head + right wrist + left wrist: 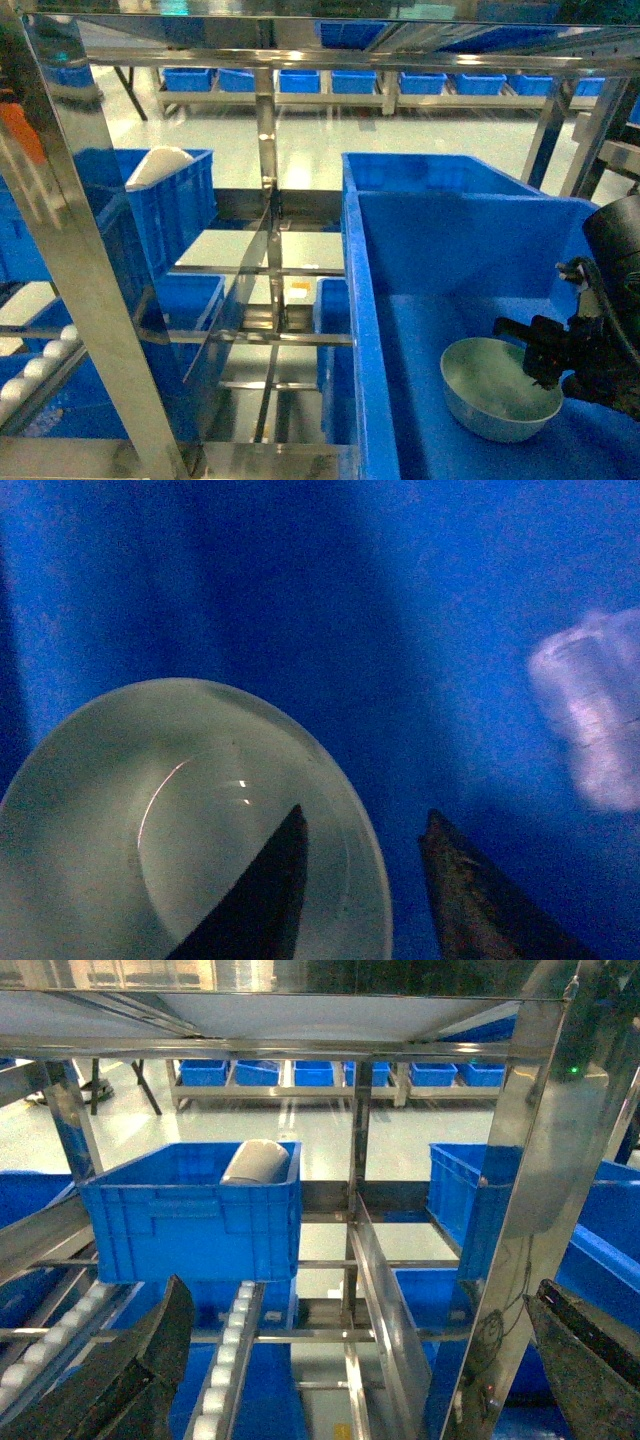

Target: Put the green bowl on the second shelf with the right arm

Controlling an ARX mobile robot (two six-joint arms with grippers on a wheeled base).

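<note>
The pale green bowl sits upright on the floor of a large blue crate at the lower right. My right gripper is at the bowl's right rim. In the right wrist view the bowl fills the lower left, and the right gripper is open astride the rim, one finger inside and one outside with a gap. The steel rack's cross rails run left of the crate; I cannot tell which tier is the second shelf. My left gripper is open and holds nothing.
A second blue crate with a white object in it stands on the rack at the left. White roller tracks run below it. A slanted steel post crosses the left foreground. More blue crates line a far rack.
</note>
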